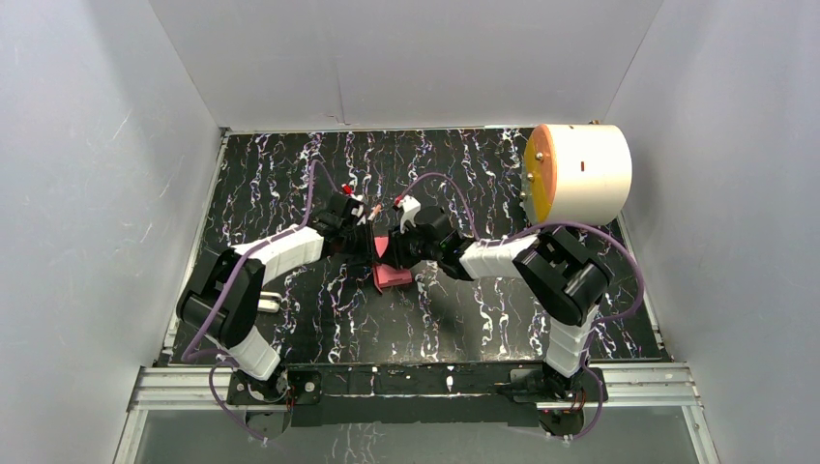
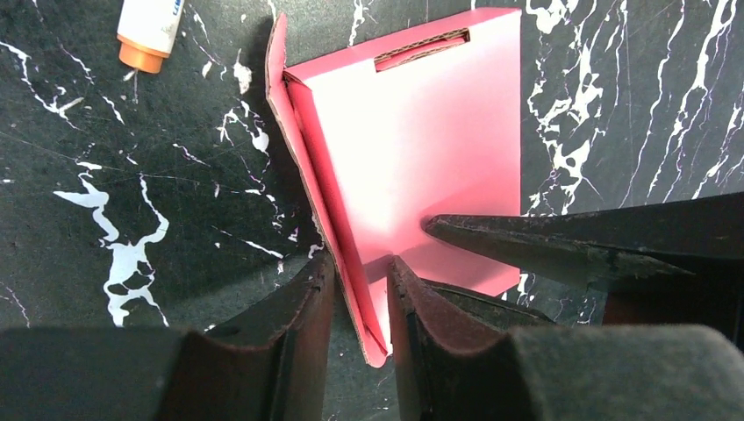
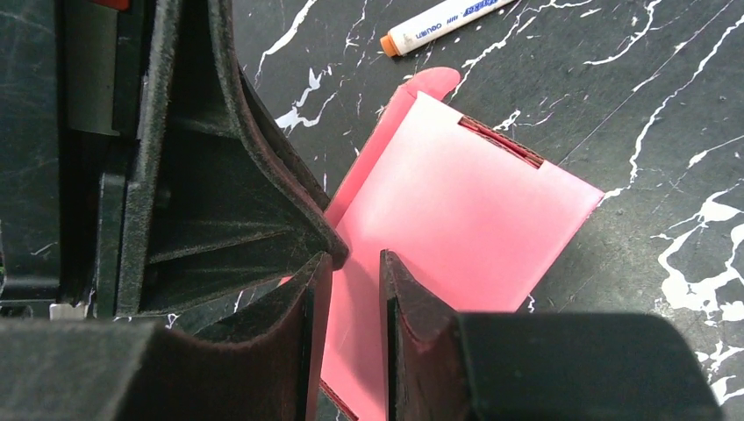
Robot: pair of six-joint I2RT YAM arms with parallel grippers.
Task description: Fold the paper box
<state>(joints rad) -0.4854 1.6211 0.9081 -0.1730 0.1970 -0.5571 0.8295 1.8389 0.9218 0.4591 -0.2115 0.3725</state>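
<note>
The paper box (image 1: 392, 276) is seen at the middle of the table (image 1: 319, 324). Its raised side flap is straddled, not clamped, by the narrowly parted left gripper (image 2: 360, 270). The panel is seemingly pressed by the slightly parted, empty right gripper (image 3: 353, 261). The flap may be crushed if pinched skewed.

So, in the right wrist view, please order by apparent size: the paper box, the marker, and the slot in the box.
1. Paper box.
2. Marker, though it runs out of frame.
3. Slot, a little shorter and thinner.
</note>
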